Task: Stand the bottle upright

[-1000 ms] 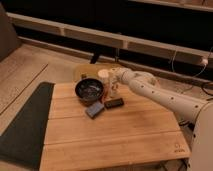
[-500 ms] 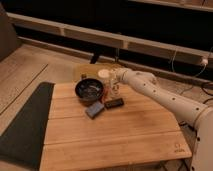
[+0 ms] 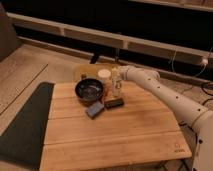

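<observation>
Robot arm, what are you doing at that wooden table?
The robot's white arm reaches over the wooden table, and its gripper is at the bottle, which looks upright near the back edge. A white cup and a dark bowl stand beside it, with a blue block and a small black object in front.

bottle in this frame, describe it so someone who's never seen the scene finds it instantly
On the wooden table, look to the far edge, just right of the dark bowl. The bottle stands there at the gripper, beside a short white cup. It is slim, translucent and whitish, taller and narrower than the cup, unlike the flat dark block in front.
</observation>
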Motion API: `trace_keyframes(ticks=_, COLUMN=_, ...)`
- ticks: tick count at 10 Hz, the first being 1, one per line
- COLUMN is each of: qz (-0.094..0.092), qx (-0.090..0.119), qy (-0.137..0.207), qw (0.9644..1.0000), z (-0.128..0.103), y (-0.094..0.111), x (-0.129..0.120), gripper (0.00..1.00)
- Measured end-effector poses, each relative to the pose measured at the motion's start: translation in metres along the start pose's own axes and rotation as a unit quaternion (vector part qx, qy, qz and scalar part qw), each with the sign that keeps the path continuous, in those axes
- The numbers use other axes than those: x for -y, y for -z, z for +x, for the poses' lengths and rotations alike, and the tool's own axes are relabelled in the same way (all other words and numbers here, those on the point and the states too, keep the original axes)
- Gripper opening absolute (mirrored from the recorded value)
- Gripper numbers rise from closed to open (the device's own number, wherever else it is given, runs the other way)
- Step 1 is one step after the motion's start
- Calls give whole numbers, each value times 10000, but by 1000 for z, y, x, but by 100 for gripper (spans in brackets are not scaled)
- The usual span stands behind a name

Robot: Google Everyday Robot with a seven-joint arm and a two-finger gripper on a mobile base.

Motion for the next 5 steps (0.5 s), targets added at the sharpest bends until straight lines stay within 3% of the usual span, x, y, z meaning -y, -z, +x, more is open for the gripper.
trace_keyframes(ticks=5, qz=-78, qx=24, qy=-141, qw=9999, z=1, y=-5, x=3, gripper=76)
